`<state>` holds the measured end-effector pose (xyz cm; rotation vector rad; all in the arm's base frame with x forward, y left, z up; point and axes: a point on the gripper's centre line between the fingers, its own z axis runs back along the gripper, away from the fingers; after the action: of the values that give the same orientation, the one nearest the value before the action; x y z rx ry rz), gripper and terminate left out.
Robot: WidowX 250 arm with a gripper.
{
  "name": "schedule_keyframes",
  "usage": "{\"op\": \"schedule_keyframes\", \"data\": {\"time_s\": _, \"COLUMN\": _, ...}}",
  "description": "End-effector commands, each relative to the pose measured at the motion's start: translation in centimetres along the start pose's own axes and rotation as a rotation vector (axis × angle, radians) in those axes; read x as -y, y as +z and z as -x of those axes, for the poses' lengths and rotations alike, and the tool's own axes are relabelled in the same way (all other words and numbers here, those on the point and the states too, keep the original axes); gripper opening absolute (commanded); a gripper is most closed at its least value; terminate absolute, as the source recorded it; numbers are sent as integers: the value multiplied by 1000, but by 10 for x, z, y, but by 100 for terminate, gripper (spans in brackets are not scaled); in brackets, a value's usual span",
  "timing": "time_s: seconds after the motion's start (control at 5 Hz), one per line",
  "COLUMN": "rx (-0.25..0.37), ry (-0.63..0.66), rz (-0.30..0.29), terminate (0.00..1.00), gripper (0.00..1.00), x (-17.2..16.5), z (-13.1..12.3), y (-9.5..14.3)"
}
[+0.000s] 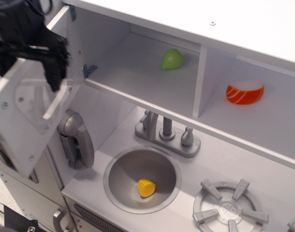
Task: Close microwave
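The microwave (pixel 133 72) is the white compartment at upper left, standing open with a green toy (pixel 171 59) on its floor. Its hinged door (pixel 17 135), with a clear window (pixel 37 104), swings out to the left with its inner face towards me. The handle and buttons are hidden on the far side. My black gripper (pixel 29 65) is at the door's top outer edge. One finger (pixel 54 72) reaches down over the window, and the jaws look spread apart and hold nothing.
A doorless cubby to the right holds an orange toy (pixel 244 92). Below are a grey toy phone (pixel 76 140), a faucet (pixel 167 133), a round sink (pixel 113 164) with a yellow toy (pixel 146 187), and a burner (pixel 229 209).
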<state>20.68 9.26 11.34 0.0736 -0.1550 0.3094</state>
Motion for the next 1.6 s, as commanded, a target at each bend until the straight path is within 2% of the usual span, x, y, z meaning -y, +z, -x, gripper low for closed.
{"op": "schedule_keyframes", "data": {"time_s": 0.0, "rx": 19, "ry": 62, "rz": 51, "terminate": 0, "gripper": 100, "x": 54, "z": -15, "y": 2}}
{"op": "schedule_keyframes", "data": {"time_s": 0.2, "rx": 30, "ry": 74, "rz": 140, "terminate": 0, "gripper": 100, "x": 97, "z": -22, "y": 24}}
{"op": "schedule_keyframes", "data": {"time_s": 0.4, "rx": -4, "ry": 91, "rz": 187, "terminate": 0, "gripper": 100, "x": 134, "z": -29, "y": 46}}
{"op": "schedule_keyframes", "data": {"time_s": 0.6, "rx": 27, "ry": 70, "rz": 254, "terminate": 0, "gripper": 100, "x": 165, "z": -25, "y": 63}}
{"op": "schedule_keyframes", "data": {"time_s": 0.8, "rx": 7, "ry": -26, "rz": 239, "terminate": 0, "gripper": 100, "x": 166, "z": 9, "y": 58}}
{"op": "schedule_keyframes", "data": {"time_s": 1.0, "rx": -49, "ry": -130, "rz": 184, "terminate": 0, "gripper": 100, "x": 146, "z": 54, "y": 31}}
{"op": "schedule_keyframes", "data": {"time_s": 1.2, "rx": -68, "ry": -166, "rz": 120, "terminate": 0, "gripper": 100, "x": 122, "z": 70, "y": 8}}
{"op": "schedule_keyframes", "data": {"time_s": 1.4, "rx": -34, "ry": -86, "rz": 58, "terminate": 0, "gripper": 100, "x": 98, "z": 52, "y": -8}}
